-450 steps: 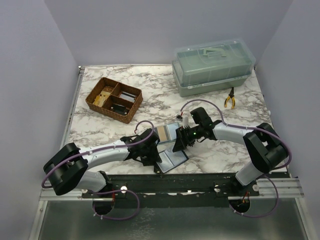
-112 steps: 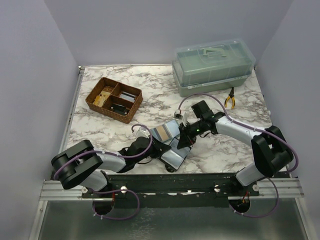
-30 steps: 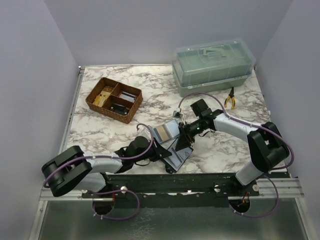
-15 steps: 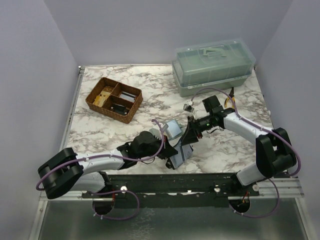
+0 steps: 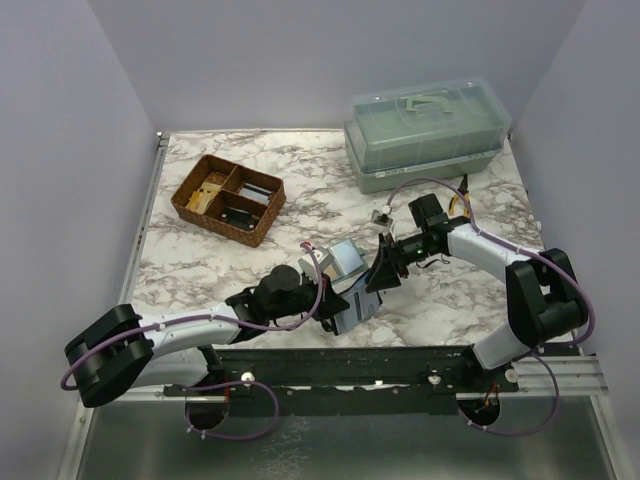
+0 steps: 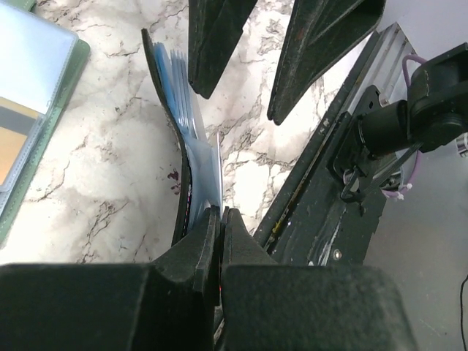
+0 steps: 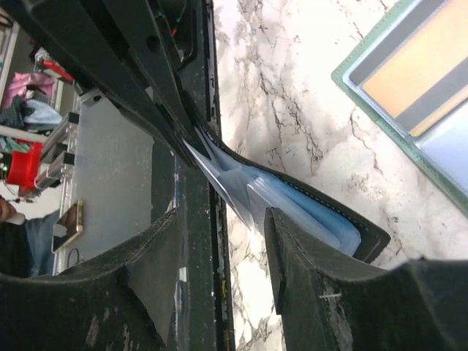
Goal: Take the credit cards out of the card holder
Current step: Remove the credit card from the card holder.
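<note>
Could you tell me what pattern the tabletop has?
White, grey-veined marble tabletop; clearest in the top external view.

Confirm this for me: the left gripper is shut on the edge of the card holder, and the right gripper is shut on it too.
One part is wrong. The left gripper is shut on the edge of the card holder, but the right gripper is open. The right wrist view shows its fingers standing apart, not clamped on the holder.

Credit cards (image 7: pixel 292 208) between my right fingers (image 7: pixel 307 278), translucent pale-blue plastic, smooth, slight sheen, card holder (image 7: pixel 369 243) around them matt black, my fingers dull black plastic, dusty and scuffed, table (image 7: pixel 292 95) beneath polished marble-look.
</note>
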Available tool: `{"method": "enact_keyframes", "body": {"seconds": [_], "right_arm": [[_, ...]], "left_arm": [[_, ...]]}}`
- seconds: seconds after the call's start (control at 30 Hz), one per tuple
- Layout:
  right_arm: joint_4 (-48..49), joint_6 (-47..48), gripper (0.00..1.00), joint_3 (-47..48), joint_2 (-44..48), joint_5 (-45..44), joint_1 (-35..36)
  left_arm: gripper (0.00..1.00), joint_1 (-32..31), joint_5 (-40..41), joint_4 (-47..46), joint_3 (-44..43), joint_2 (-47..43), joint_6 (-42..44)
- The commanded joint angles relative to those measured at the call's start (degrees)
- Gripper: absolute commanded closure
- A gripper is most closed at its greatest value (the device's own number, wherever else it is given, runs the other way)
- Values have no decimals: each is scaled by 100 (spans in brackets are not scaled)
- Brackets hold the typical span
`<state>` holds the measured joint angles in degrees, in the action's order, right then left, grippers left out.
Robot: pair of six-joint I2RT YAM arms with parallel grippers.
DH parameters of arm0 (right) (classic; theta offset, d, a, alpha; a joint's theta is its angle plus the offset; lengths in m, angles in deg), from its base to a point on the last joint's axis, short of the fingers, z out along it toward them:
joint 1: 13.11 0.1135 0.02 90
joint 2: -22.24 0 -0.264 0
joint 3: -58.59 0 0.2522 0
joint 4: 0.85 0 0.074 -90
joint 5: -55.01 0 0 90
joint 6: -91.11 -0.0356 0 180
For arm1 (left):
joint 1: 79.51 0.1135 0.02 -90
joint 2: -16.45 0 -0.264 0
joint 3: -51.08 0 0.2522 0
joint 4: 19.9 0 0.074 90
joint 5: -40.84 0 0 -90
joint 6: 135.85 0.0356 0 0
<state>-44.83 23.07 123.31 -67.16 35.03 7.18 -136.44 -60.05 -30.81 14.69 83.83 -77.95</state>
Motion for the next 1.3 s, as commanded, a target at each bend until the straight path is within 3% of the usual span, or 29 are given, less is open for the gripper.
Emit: {"method": "enact_keyframes", "body": {"seconds": [0.0,0.5,0.8,0.93,1.1,1.27], "right_arm": [[-198,755,45,-130,-38,490,23],[-601,1453,46,67,-246,706,404],[-428,1414,51,7,-96,818,509],[-579,1590,62,49,-43,1030,537],[-886,1795,95,179,-152,929,533],[-1039,1926,100,233,-166,746,524]], "left_arm": [[100,-20,17,-398,207,-321,255],[100,-21,-396,-1080,180,-71,219],[100,-21,-630,-1930,337,136,-149],[100,-21,-576,-2244,411,306,-339],[100,2,-441,-2323,633,246,-477],[100,168,-365,-2315,1150,-283,-813]]}}
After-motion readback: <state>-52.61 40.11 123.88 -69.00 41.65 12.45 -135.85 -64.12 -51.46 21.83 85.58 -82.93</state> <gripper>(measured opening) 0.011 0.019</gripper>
